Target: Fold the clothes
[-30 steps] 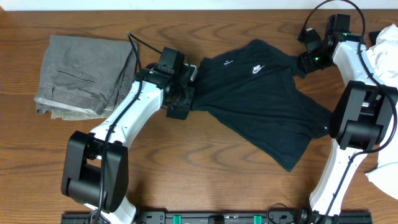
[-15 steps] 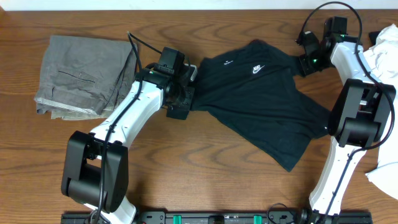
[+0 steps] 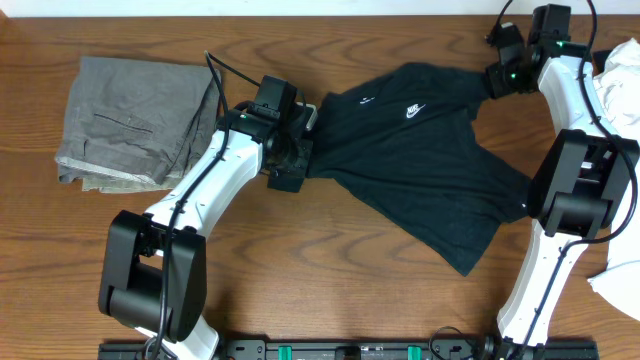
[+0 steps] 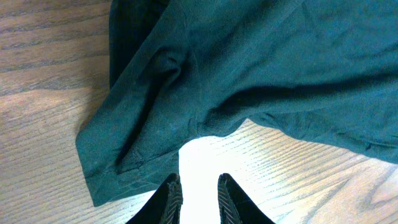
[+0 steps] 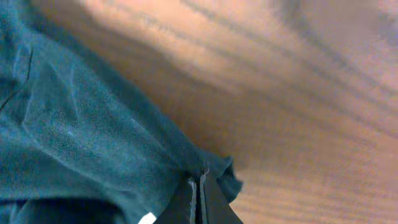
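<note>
Right tool (image 5: 199, 182) pinching T-shirt (image 5: 93, 143) sleeve edge; open table (image 5: 298, 93) beyond.

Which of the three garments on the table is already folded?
The grey trousers at the far left: they lie in a neat flat stack, while the black T-shirt lies spread out and the white garment is crumpled.

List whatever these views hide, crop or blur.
- Overhead: white garment is cropped by the right edge.
- Overhead: trousers are folded, so the top layer hides the lower layers.
- Overhead: left gripper has its fingertips hidden under its own wrist.
- Right wrist: table is blurred, and right gripper is mostly cut off by the bottom edge.
</note>
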Robot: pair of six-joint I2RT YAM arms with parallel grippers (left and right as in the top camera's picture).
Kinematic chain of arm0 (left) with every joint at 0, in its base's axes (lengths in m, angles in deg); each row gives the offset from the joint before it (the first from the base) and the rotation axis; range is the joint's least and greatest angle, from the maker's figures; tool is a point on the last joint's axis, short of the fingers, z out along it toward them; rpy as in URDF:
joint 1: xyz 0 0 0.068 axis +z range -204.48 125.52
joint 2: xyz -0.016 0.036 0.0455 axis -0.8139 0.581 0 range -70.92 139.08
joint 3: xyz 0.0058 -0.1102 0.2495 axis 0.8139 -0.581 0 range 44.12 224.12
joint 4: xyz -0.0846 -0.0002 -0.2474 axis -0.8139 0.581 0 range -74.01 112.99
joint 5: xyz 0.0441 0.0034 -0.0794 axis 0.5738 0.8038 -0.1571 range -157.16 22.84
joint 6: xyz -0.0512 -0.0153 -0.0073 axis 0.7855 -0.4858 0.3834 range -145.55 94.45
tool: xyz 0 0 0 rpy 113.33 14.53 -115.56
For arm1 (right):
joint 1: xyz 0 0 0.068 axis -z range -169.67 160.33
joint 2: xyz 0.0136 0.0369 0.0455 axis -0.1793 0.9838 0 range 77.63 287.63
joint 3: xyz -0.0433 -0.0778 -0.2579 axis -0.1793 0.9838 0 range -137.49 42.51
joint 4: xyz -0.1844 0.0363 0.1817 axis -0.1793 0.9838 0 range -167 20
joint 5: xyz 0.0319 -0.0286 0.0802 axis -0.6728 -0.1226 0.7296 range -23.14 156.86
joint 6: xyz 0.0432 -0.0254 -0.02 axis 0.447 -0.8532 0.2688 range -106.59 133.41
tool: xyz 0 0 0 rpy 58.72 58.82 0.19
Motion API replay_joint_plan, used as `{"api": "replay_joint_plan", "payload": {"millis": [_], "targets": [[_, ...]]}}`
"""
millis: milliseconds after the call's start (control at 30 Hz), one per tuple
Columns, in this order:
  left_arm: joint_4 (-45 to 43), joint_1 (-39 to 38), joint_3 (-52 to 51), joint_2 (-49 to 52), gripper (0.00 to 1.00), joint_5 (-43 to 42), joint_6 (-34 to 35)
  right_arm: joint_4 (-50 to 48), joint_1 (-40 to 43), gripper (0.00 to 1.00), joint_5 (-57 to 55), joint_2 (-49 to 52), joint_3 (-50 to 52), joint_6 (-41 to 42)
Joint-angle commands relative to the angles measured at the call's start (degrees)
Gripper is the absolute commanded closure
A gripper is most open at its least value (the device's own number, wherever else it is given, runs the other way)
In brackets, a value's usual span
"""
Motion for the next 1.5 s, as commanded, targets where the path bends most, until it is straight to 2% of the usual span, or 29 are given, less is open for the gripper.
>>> {"api": "replay_joint_plan", "payload": {"millis": [0, 300, 567, 667, 733, 767, 800, 900, 1000, 1033, 1100, 1133, 1233, 1467], "targets": [[0.22, -0.02, 0.68, 0.50, 0.78, 0.50, 0.02, -2.43, -0.42, 0.99, 0.26, -1.84, -1.36, 0.87], [0.24, -0.02, 0.68, 0.50, 0.78, 0.52, 0.02, -12.48, -2.32, 0.99, 0.24, 0.66, -1.33, 0.87], [0.00, -0.02, 0.68, 0.50, 0.78, 0.52, 0.00, -21.38, -2.60, 0.96, 0.22, 7.85, -1.36, 0.90], [-0.57, -0.02, 0.68, 0.50, 0.77, 0.52, 0.00, -24.28, -2.71, 0.85, 0.22, 11.02, -1.33, 0.92], [-1.22, -0.02, 0.68, 0.50, 0.77, 0.50, 0.00, -26.03, -2.84, 0.70, 0.22, 12.76, -1.36, 0.92], [-1.73, -0.02, 0.68, 0.50, 0.77, 0.50, -0.02, -26.73, -2.86, 0.62, 0.22, 13.11, -1.36, 0.92], [-2.54, -0.02, 0.68, 0.48, 0.77, 0.52, -0.02, -27.36, -2.89, 0.48, 0.24, 13.22, -1.36, 0.96], [-6.73, -0.02, 0.70, 0.44, 0.63, 0.50, -0.02, -30.36, -2.84, 0.16, 0.07, 11.82, -1.42, 4.37], [-12.09, -0.02, 0.74, 0.44, 0.62, 0.50, -0.02, -31.58, -2.86, 0.01, 0.02, 8.63, -1.44, 6.32], [-14.32, -0.02, 0.74, 0.44, 0.69, 0.50, 0.00, -31.06, -2.89, 0.01, 0.00, 6.71, -1.44, 7.82], [-18.56, -0.02, 0.74, 0.46, 0.89, 0.46, 0.02, -28.92, -2.91, 0.01, 0.00, 3.43, -1.44, 10.80], [-20.83, -0.04, 0.74, 0.50, 0.94, 0.26, 0.02, -27.23, -2.89, 0.01, 0.02, 1.49, -1.44, 12.55], [-26.21, -0.09, 0.74, 0.68, 0.94, 0.11, 0.00, -21.35, -2.78, 0.01, 0.04, -3.76, -1.44, 15.65], [-32.94, -0.26, 0.74, 4.59, 0.94, -1.86, -0.02, -9.68, -2.62, 0.01, 0.04, -10.16, -1.44, 15.69]]}}
